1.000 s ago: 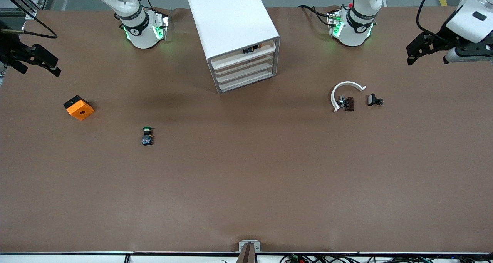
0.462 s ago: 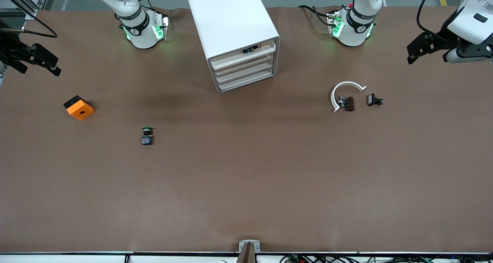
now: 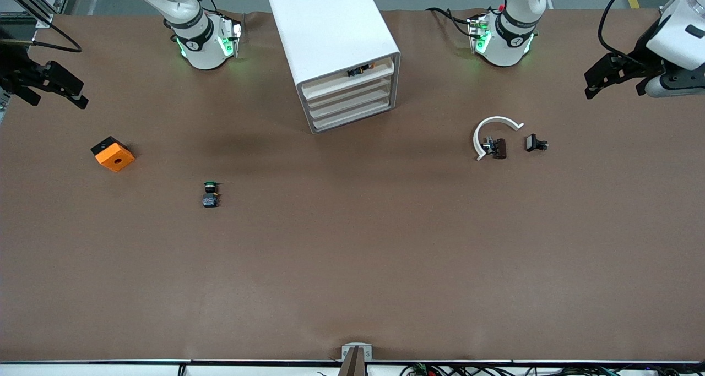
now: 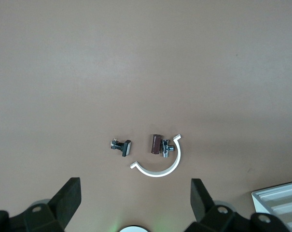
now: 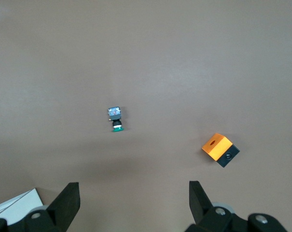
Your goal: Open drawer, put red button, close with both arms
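Observation:
The white cabinet (image 3: 330,29) stands between the two arm bases. Its top drawer (image 3: 346,83) sits flush with the other fronts. In the gap above that front lies a small dark part with a reddish end (image 3: 361,69), apparently the red button. My left gripper (image 3: 612,87) hangs open and empty over the table's edge at the left arm's end; in its wrist view the left gripper (image 4: 136,203) holds nothing. My right gripper (image 3: 55,98) hangs open and empty over the right arm's end; the right gripper (image 5: 134,203) shows only bare table between its fingers.
A green-capped button (image 3: 210,194) (image 5: 117,118) and an orange block (image 3: 113,153) (image 5: 218,149) lie toward the right arm's end. A white C-shaped ring (image 3: 495,120) (image 4: 160,171), a brown piece (image 3: 499,148) and a small black piece (image 3: 534,143) lie toward the left arm's end.
The left gripper has barely shifted. The right gripper has barely shifted. Nothing on the table has moved.

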Tool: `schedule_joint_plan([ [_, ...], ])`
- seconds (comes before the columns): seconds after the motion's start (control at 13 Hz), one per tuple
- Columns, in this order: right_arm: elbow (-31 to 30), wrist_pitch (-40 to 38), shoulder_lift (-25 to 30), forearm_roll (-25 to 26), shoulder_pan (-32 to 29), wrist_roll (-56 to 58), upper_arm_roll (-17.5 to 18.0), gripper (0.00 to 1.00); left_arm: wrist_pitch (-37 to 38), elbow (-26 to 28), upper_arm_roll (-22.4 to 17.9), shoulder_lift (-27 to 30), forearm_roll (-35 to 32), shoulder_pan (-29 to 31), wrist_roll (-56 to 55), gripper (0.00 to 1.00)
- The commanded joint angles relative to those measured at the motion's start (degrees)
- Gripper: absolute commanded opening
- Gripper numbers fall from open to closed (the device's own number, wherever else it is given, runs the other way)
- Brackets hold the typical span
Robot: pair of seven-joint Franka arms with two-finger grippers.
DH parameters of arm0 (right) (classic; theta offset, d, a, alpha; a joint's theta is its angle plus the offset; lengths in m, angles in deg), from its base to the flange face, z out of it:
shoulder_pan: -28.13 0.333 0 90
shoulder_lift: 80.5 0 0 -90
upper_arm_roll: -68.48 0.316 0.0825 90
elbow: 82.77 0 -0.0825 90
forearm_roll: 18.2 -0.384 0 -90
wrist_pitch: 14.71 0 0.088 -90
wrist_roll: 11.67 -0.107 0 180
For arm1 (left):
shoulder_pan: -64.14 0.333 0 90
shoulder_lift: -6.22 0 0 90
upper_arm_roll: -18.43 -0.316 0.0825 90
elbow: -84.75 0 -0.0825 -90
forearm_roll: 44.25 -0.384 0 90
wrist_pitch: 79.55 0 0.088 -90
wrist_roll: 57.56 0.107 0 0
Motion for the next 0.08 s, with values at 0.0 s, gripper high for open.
schedule_joint_plan([
  [0.0,0.57,-0.02,0.32,-1.13,0.59,-0.57,-0.17,1.00,1.09,-1.96,0.12,-0.96,0.05,0.31,-0.46,1.00],
])
